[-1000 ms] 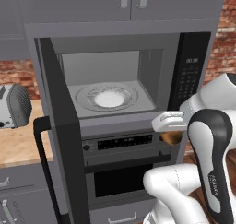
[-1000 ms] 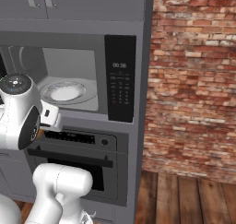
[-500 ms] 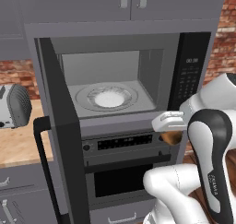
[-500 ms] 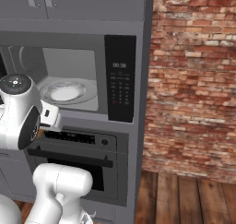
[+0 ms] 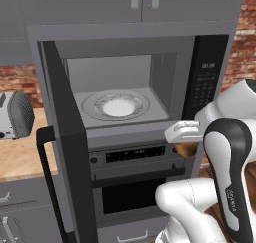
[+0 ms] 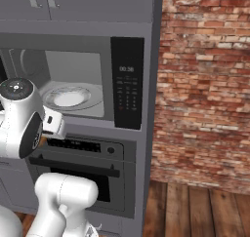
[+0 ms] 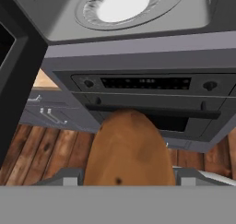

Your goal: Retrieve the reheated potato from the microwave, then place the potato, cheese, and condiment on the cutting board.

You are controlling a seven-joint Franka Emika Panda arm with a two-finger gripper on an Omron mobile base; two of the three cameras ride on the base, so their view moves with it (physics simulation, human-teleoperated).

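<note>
**Hand view: potato out of the microwave, held in front of the oven**

Hand view puts the potato (image 7: 129, 149) nearest to us, a brown oval between the two fingertips of the gripper (image 7: 129, 181), which is closed on it. Its long axis runs away from the hand, with the rounded far end pointing toward the oven (image 7: 147, 98) and the wooden floor (image 7: 50, 149) beyond. In the left base view the potato (image 5: 186, 148) peeks out just below the white gripper (image 5: 184, 135), in front of the oven (image 5: 132, 182) and below the microwave (image 5: 125, 87) opening.

Further back, the microwave door (image 5: 67, 152) stands wide open to the left and the glass turntable (image 5: 116, 106) holds a white plate (nothing else sits on it). The cutting board, cheese and condiment are elsewhere, so we judge that the carry comes next.

We see two risks. The potato is rounded and gripped near one end, so a quick swing could roll it out of the fingers. The open door also stands beside the arm's likely path, and a wide turn to the left could clip it.
</note>
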